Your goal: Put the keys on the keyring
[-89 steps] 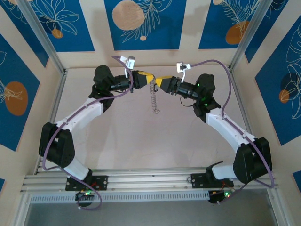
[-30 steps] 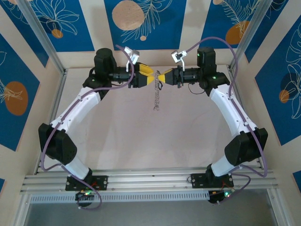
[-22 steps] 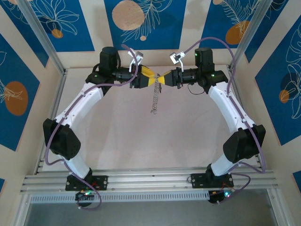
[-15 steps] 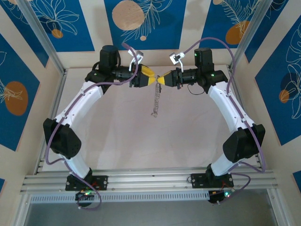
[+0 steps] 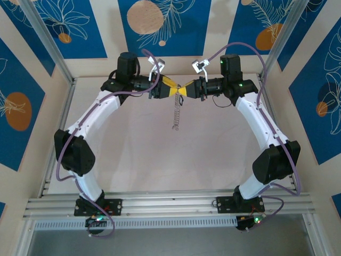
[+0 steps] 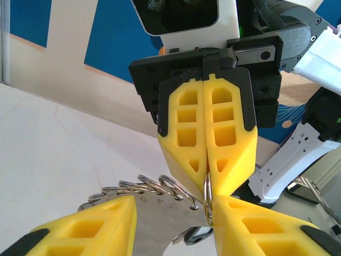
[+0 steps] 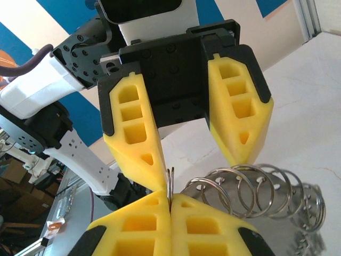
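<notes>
The keyring (image 5: 177, 114), a chain of linked silver rings, hung in the air above the far middle of the tabletop (image 5: 133, 149), its lower end dangling free. Its top ring was pinched between the closed fingertips of the right end effector (image 5: 184, 90), as the right wrist view showed edge-on (image 7: 170, 200). The left end effector (image 5: 174, 92) met it tip to tip, jaws partly open with the coil of rings (image 7: 250, 192) between them. Whether those fingers (image 6: 80, 226) pressed on anything could not be told. A flat metal piece (image 6: 160, 224) lay between them.
</notes>
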